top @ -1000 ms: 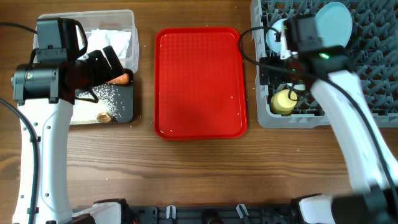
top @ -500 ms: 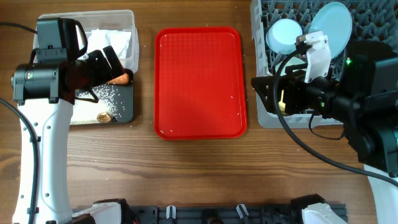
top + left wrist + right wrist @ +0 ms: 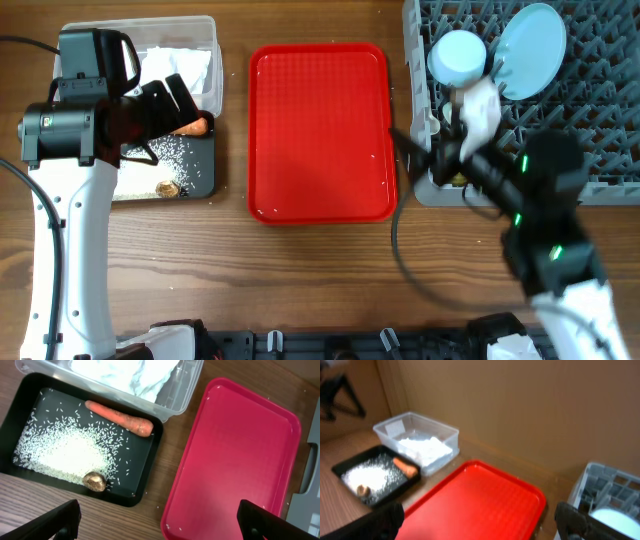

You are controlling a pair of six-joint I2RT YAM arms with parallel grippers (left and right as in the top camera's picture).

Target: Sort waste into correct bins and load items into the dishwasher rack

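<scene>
The black bin (image 3: 145, 485) holds white rice (image 3: 65, 455), an orange carrot (image 3: 120, 418) and a brown lump (image 3: 94, 480). Behind it the clear bin (image 3: 185, 390) holds crumpled napkins (image 3: 130, 375). My left gripper (image 3: 160, 521) hangs open and empty above the black bin's far right corner. The grey dishwasher rack (image 3: 600, 120) at the right carries a pale blue plate (image 3: 530, 35) and a pale blue bowl (image 3: 458, 57). My right gripper (image 3: 480, 522) is open and empty, raised over the right side of the red tray (image 3: 475, 500). Its arm (image 3: 520, 200) is blurred.
The flat red tray (image 3: 320, 130) lies between the bins and the rack, with a few rice grains on it. Bare wooden table (image 3: 300, 280) runs along the front. The left arm (image 3: 60, 230) stands over the table's left side.
The right arm has drawn back from the rack toward the table's front and risen, uncovering the pale blue bowl. The left arm has not moved.
</scene>
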